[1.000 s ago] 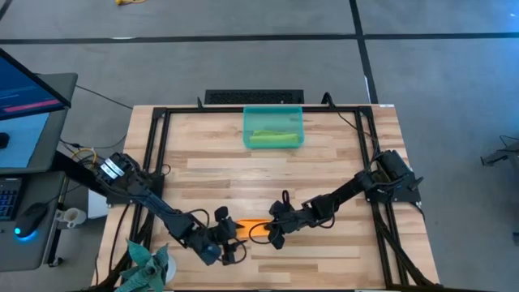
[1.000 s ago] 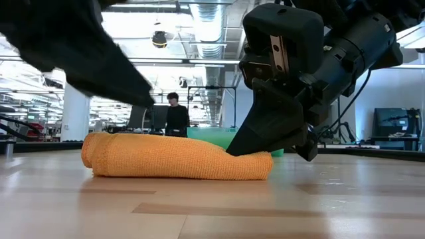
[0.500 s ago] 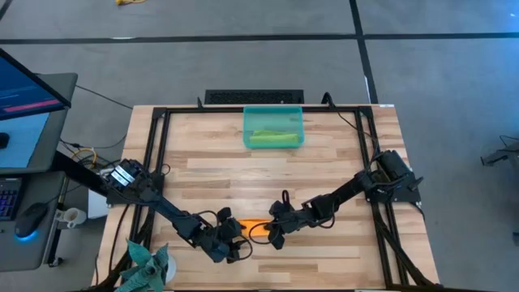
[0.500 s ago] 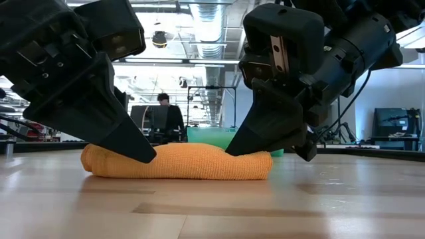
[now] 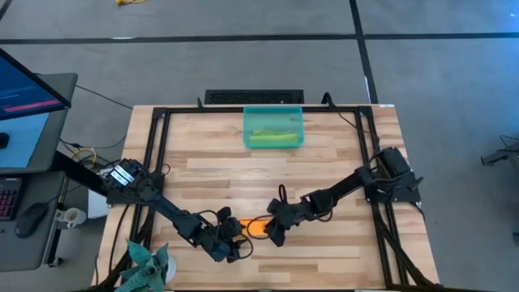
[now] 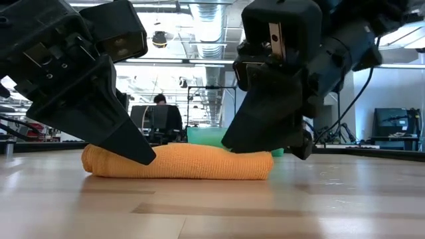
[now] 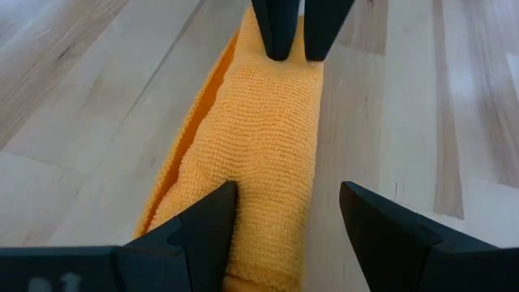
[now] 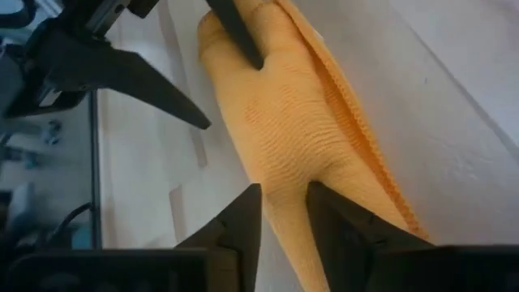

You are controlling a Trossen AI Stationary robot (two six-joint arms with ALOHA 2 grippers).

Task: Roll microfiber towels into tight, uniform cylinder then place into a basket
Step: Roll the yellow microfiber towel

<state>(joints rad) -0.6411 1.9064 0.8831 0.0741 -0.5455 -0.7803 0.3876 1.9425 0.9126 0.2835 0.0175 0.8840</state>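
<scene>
Orange towel (image 6: 178, 162), rolled: our left gripper (image 7: 288, 212) straddles one end spread; our right gripper (image 8: 282, 212) opens, letting go of the other

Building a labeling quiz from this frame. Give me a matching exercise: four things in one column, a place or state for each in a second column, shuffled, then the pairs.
Column 1:
1. orange towel
2. green towel
3. left gripper
4. basket

Column 2:
A. lying inside the basket
B. at the table's far edge, in the middle
C. rolled, on the table's near part, between the two arms
D. open, fingers straddling one end of the roll

Pairs: 1-C, 2-A, 3-D, 4-B
</scene>
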